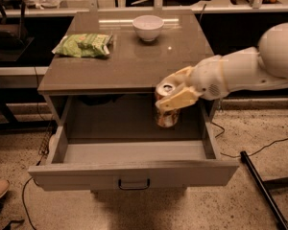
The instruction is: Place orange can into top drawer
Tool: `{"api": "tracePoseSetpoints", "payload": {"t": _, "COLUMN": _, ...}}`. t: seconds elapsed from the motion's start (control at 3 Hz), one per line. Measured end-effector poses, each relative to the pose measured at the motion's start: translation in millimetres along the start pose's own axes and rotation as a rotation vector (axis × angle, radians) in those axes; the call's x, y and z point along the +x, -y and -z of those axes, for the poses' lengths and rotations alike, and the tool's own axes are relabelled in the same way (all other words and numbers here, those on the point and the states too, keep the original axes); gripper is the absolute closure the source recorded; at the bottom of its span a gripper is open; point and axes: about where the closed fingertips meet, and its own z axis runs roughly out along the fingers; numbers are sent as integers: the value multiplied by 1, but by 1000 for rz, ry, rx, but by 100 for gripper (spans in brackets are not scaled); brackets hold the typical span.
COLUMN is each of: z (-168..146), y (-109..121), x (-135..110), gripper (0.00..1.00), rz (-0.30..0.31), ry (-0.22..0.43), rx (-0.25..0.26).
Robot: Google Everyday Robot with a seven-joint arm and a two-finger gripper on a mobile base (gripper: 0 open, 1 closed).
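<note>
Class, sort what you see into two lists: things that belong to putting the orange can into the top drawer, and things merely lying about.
Belongs to the job:
orange can, held above the drawer's right side
claw, shut on the can
top drawer, pulled open

Just lying about:
white bowl, on the cabinet top
green snack bag, also on the cabinet top

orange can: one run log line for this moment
claw: shut on orange can, over right side of top drawer | orange can: upright, unreleased | top drawer: open
</note>
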Motion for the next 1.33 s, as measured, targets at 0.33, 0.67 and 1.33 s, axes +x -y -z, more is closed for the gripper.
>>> {"api": "tracePoseSetpoints", "payload": {"t": 0.33, "z": -42, "y": -1, "x": 22, "gripper": 100, "rz": 1, "ry": -92, "rx": -34}}
{"api": "tracePoseSetpoints", "payload": {"t": 0.67, "z": -79, "y": -1, "x": 37, "gripper": 100, "rz": -23, "ry": -90, "rx": -44}}
{"api": "tracePoseSetpoints", "payload": {"t": 1.33, "z": -143, "y": -15, "x": 43, "gripper": 100, "rz": -82, "ry": 16, "rx": 17}}
